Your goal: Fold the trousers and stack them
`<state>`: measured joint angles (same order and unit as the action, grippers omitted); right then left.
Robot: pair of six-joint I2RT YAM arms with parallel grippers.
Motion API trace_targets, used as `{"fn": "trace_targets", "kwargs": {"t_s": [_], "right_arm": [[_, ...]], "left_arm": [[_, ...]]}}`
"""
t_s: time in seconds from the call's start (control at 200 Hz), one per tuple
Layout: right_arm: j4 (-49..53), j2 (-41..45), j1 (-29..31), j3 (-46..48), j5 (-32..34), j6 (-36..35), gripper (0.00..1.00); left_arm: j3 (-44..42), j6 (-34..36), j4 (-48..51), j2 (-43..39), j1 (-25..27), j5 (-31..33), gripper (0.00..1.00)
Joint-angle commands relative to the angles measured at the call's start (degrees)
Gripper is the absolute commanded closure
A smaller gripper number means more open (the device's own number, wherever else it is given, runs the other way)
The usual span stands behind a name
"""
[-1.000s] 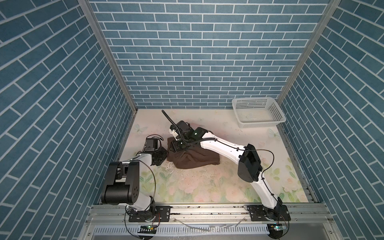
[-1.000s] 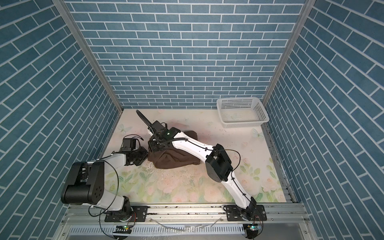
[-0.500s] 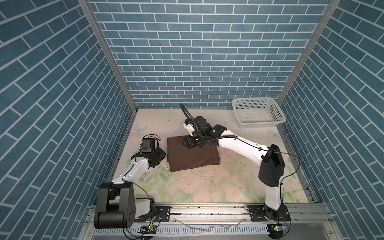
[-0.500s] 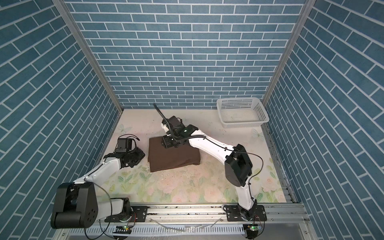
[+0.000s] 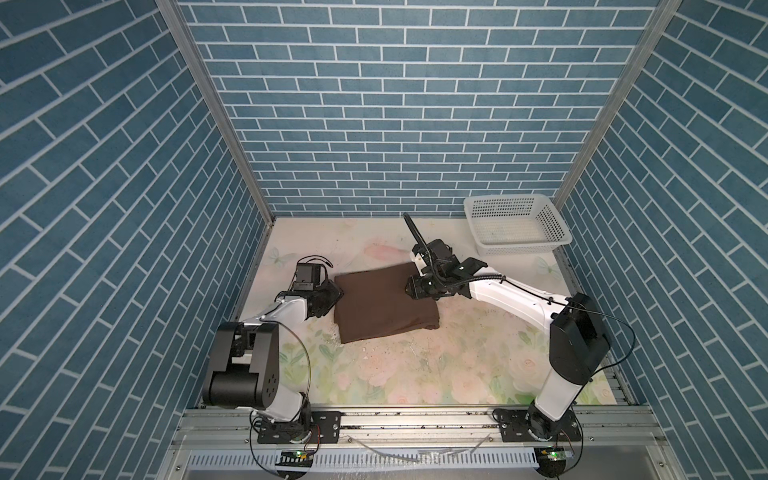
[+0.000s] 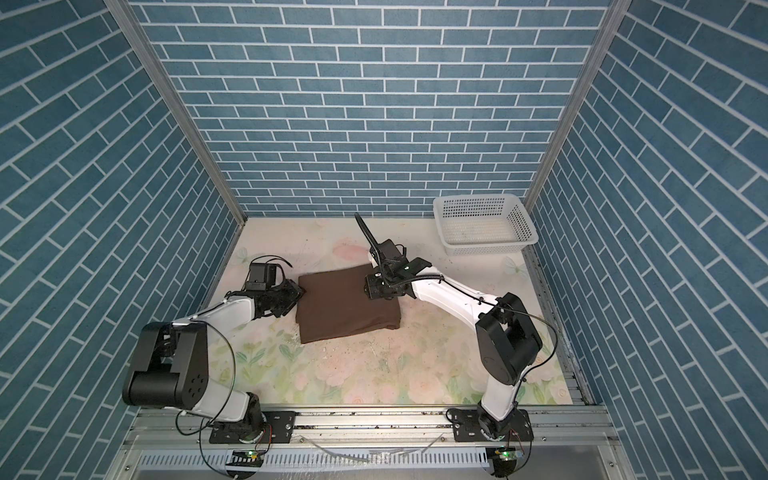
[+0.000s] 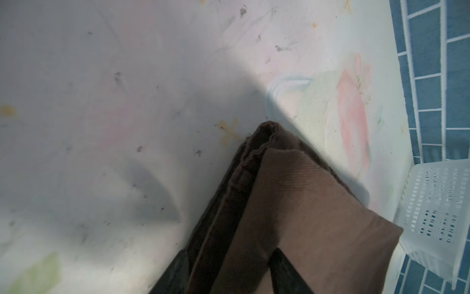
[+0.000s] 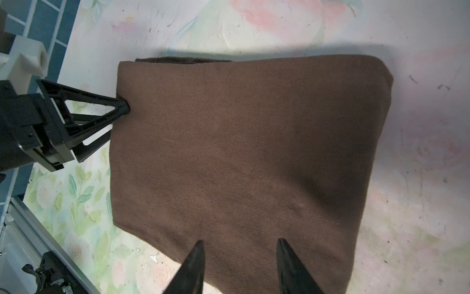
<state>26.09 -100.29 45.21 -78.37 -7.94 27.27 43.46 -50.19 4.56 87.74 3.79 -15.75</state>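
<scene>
The dark brown trousers (image 5: 384,305) (image 6: 347,305) lie folded into a flat rectangle on the left half of the flowered table. My left gripper (image 5: 333,293) (image 6: 297,293) is at their left edge. In the left wrist view its jaws (image 7: 229,249) are open and straddle the stacked layers of the trousers (image 7: 305,216), one finger on top and one beside the fold. My right gripper (image 5: 411,289) (image 8: 240,241) hovers open over the right edge of the trousers (image 8: 241,152), with nothing between its fingers.
A white perforated basket (image 5: 519,249) (image 6: 486,249) stands in the back right corner against the tiled walls. Blue brick walls enclose the table on three sides. The aluminium rail with both arm bases (image 5: 399,419) runs along the front edge.
The trousers went from a bunched heap to a flat folded rectangle. My right gripper drew back to the right across them. My left gripper's jaws opened at the left edge.
</scene>
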Motion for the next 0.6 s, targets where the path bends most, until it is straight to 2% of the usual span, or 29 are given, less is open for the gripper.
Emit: {"fn": "trace_targets", "kwargs": {"t_s": [0.0, 0.09, 0.14, 0.385, 0.595], "right_arm": [[-1.16, 1.78, -0.16, 1.79, 0.39, 1.91, 0.54], [-1.37, 1.59, -0.17, 2.21, 0.68, 2.09, 0.54], [-1.5, 1.44, -0.22, 2.48, 0.74, 2.18, 0.54], [-1.97, 0.53, -0.42, 3.29, 0.56, 2.72, 0.54], [-2.66, 0.79, -0.86, 4.62, 0.65, 3.49, 0.54]], "left_arm": [[3.01, 1.15, -1.26, 1.06, 0.85, 0.04, 0.73], [5.43, 2.3, 2.01, 1.35, 1.04, 1.1, 0.94], [6.85, 3.11, 3.61, 1.21, 1.12, 1.55, 1.0], [12.25, 5.92, 9.6, -1.17, 2.13, 4.23, 1.0], [16.62, 8.87, 8.7, 1.21, 2.62, 4.75, 1.0]]}}
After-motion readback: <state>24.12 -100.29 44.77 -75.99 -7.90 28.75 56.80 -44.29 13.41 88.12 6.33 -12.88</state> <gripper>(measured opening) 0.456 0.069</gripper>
